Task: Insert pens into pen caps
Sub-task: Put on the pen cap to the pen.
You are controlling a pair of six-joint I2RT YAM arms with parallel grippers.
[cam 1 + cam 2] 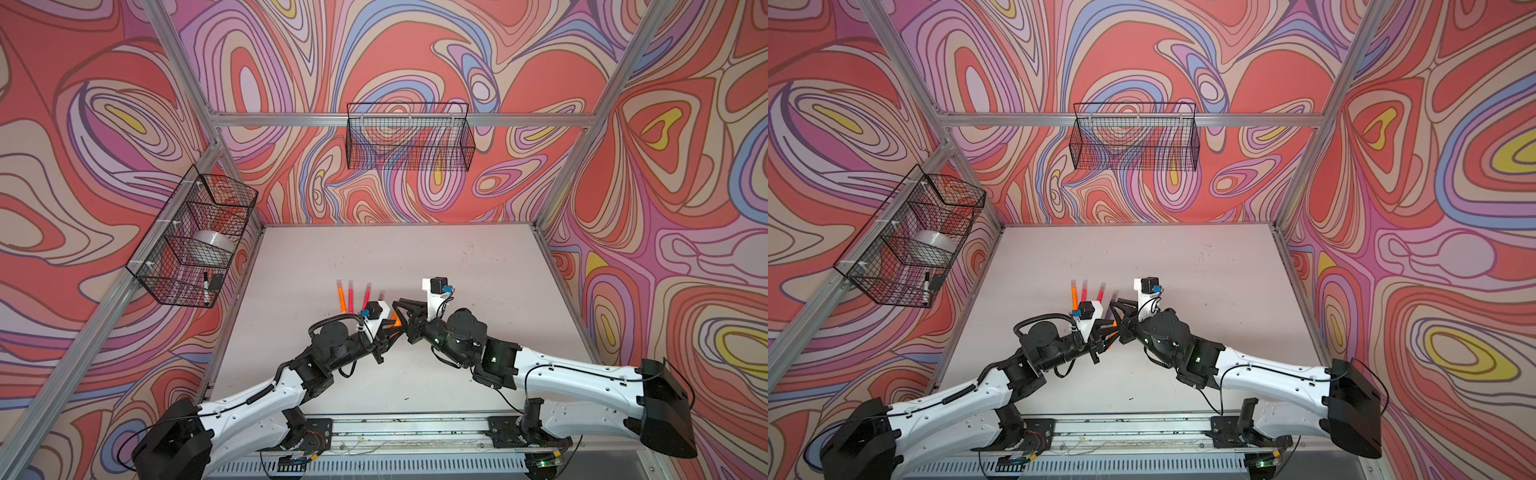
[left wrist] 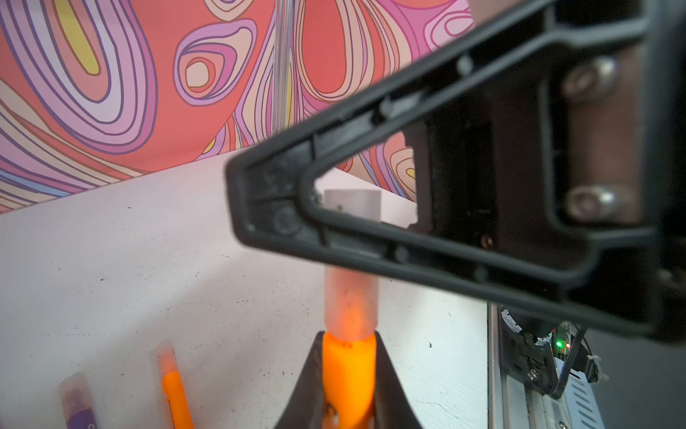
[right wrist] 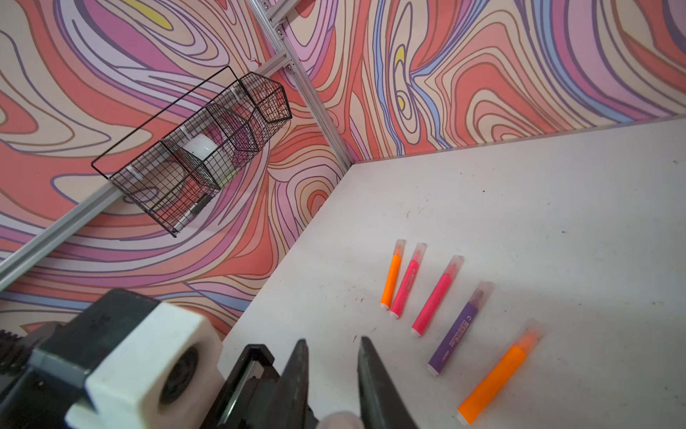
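Observation:
My left gripper [image 2: 349, 341] is shut on a neon orange pen [image 2: 349, 375], which points away from it. A translucent pen cap [image 2: 350, 304] sits over that pen's tip. My right gripper [image 3: 333, 341] reaches across from the other side, with the same pen cap [image 3: 339, 419] deep between its fingers. In a top view the two grippers meet at mid-table around the orange pen [image 1: 397, 321]. Several capped pens lie in a row on the table: orange [image 3: 391, 278], pink [image 3: 406, 286], pink [image 3: 436, 297], purple [image 3: 458, 330] and orange [image 3: 497, 379].
A wire basket [image 1: 191, 237] on the left wall holds a tape roll and a white black-capped marker [image 1: 205, 286]. Another wire basket [image 1: 409, 137] hangs on the back wall. A metal rail [image 1: 415, 432] runs along the table's front edge.

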